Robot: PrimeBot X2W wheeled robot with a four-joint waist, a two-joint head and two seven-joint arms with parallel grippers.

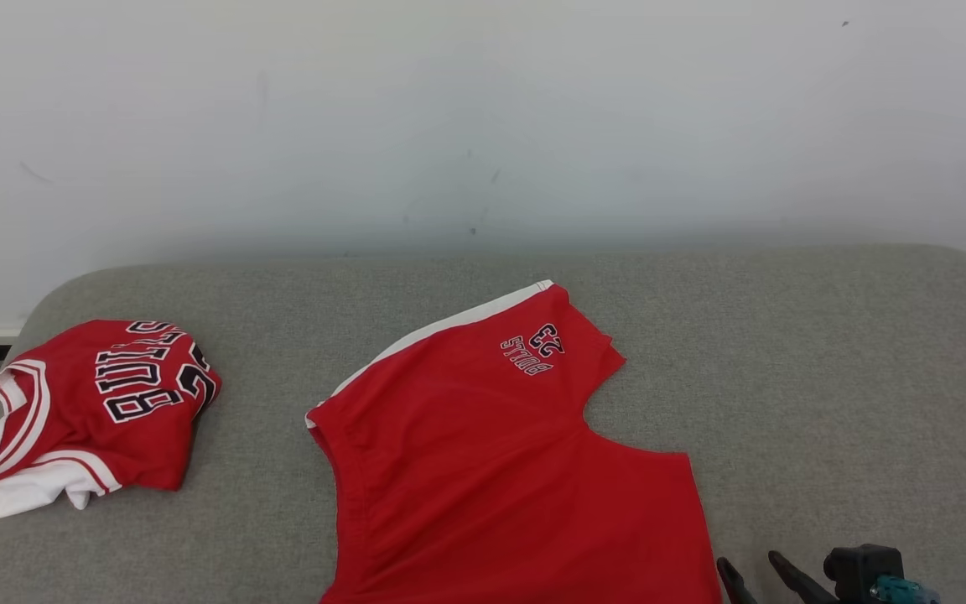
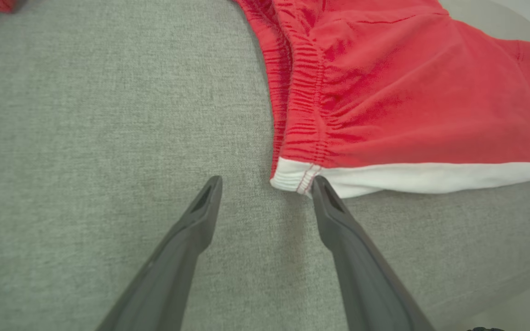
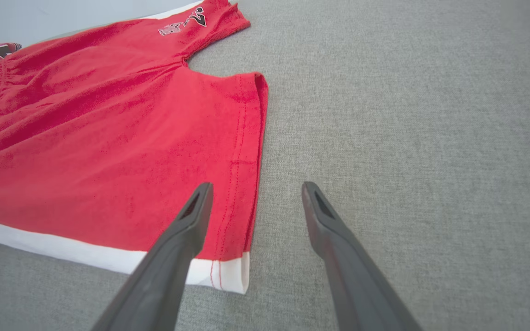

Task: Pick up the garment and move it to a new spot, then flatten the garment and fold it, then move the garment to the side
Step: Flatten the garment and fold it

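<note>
Red shorts (image 1: 491, 453) with white side stripes and a "Bulls 23" print lie spread flat on the grey cushion. In the left wrist view my left gripper (image 2: 267, 186) is open just below the shorts' waistband corner (image 2: 292, 177), its right fingertip at the white stripe. The shorts (image 3: 108, 138) fill the left of the right wrist view, where my right gripper (image 3: 256, 193) is open over the leg hem corner (image 3: 233, 271), one finger above the cloth and one above bare cushion. In the head view the right gripper (image 1: 755, 575) shows at the lower right, beside the shorts' hem.
A folded red Bulls jersey (image 1: 93, 411) lies at the cushion's left end. The grey cushion (image 1: 827, 377) has bare room to the right of the shorts. A pale wall rises behind it.
</note>
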